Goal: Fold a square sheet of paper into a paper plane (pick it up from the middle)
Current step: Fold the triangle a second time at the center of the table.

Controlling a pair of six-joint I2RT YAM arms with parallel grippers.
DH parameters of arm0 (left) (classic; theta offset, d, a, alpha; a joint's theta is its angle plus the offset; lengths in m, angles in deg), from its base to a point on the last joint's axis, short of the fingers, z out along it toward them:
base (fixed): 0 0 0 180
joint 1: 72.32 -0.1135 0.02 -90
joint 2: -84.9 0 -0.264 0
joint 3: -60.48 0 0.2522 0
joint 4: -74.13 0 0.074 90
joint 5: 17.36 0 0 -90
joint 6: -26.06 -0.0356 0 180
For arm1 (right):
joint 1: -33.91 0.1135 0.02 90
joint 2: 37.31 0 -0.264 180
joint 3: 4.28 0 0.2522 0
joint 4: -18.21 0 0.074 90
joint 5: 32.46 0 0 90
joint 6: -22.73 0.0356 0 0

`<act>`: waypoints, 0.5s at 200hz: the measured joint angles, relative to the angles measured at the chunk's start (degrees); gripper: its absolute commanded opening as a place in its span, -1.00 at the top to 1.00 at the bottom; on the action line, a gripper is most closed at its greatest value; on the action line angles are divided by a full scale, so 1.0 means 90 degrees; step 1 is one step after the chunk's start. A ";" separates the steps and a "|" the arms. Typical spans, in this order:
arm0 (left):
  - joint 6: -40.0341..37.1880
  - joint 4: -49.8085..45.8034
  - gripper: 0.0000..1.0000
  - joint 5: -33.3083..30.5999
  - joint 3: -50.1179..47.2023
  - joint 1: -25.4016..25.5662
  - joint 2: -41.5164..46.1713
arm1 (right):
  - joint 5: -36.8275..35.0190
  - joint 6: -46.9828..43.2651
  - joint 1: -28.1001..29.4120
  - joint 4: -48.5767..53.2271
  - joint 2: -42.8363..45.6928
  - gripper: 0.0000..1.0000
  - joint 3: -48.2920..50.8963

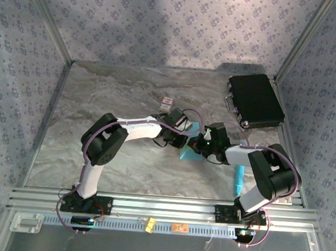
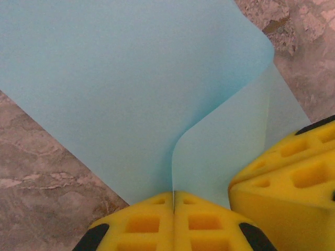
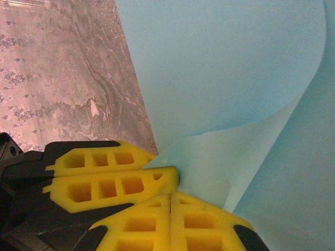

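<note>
Top view: the left arm [image 1: 105, 141] and the right arm [image 1: 269, 171] reach inward from the near rail and meet over the middle of the marbled desk [image 1: 118, 98], where the square sheet of paper [image 1: 186, 153] lies between their wrists, light blue, one corner showing on the desk surface below them. Left wrist view: the left jaws are clenched, their yellow pads [image 2: 141, 225] pressed flat together at the bottom of the frame, with the sheet's edge pinched in the seam; from there the paper [image 2: 131, 78] rises and curls over into a soft, uncreased bend, a second layer lying beneath it. A pad of the right jaws [image 2: 293, 172] sits just beside, on the right. Right wrist view: the right jaws are likewise clenched, pads [image 3: 199, 222] together, the paper [image 3: 225, 68] running into their seam and bowing away in a rounded curve; the left jaws' pads [image 3: 110, 172] touch them on the left. Well apart from the sheet: a black case [image 1: 254, 100] at the far right, a small white card with red marks [image 1: 168, 102] beyond the wrists, and a slim cyan stick [image 1: 239, 176] near the right arm.
</note>
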State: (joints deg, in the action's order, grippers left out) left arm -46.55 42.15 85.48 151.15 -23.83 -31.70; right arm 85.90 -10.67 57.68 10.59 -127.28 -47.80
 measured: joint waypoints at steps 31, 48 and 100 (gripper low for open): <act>0.0000 -0.0002 0.87 0.0005 0.0007 0.0000 -0.0007 | -0.0027 -0.0002 0.0000 -0.0017 -0.0075 0.95 0.0039; 0.0000 0.0007 0.87 0.0036 0.0024 0.0000 -0.0024 | -0.0061 -0.0002 0.0000 -0.0049 -0.0092 0.94 0.0168; -0.0002 0.0022 0.88 0.0117 0.0053 0.0000 -0.0061 | -0.0051 -0.0002 -0.0044 -0.0073 -0.0083 0.91 0.0277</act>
State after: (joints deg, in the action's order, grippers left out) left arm -46.57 42.35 86.53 151.63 -23.83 -32.25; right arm 85.44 -10.70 57.28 9.93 -128.02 -45.31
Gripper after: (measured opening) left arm 0.066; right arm 0.052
